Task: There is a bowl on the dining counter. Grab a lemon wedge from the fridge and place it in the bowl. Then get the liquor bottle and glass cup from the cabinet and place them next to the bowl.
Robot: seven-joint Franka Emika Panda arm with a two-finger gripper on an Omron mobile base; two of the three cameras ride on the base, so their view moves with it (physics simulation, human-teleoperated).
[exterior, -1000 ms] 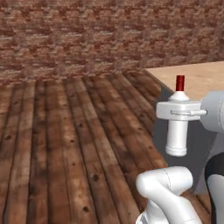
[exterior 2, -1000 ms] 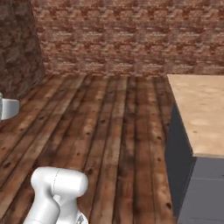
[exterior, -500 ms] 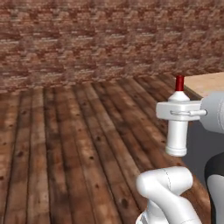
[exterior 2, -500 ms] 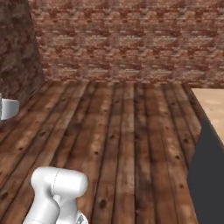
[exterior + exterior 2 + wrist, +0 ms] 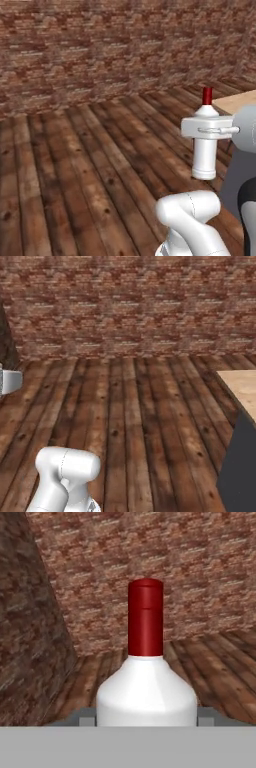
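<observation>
The end effector is clamped across the shoulder of the liquor bottle, its jaws set wide to span the white body; the bottle hangs upright, red cap uppermost, clear of the wooden floor and not resting on anything. In the hand view the bottle stands directly ahead, a dark finger tip showing at either side of it. A corner of the table, the light wood dining counter, shows at the right edge of the left base view, near the carried bottle but not under it; in the right base view the same table lies at the right edge with a dark side panel below. A brick wall closes the background. Judgement on progress: the bottle has been collected and is in transit; its placement beside the bowl remains outstanding. Bowl, lemon wedge and glass cup cannot be checked from these views, so those items are unconfirmed.
</observation>
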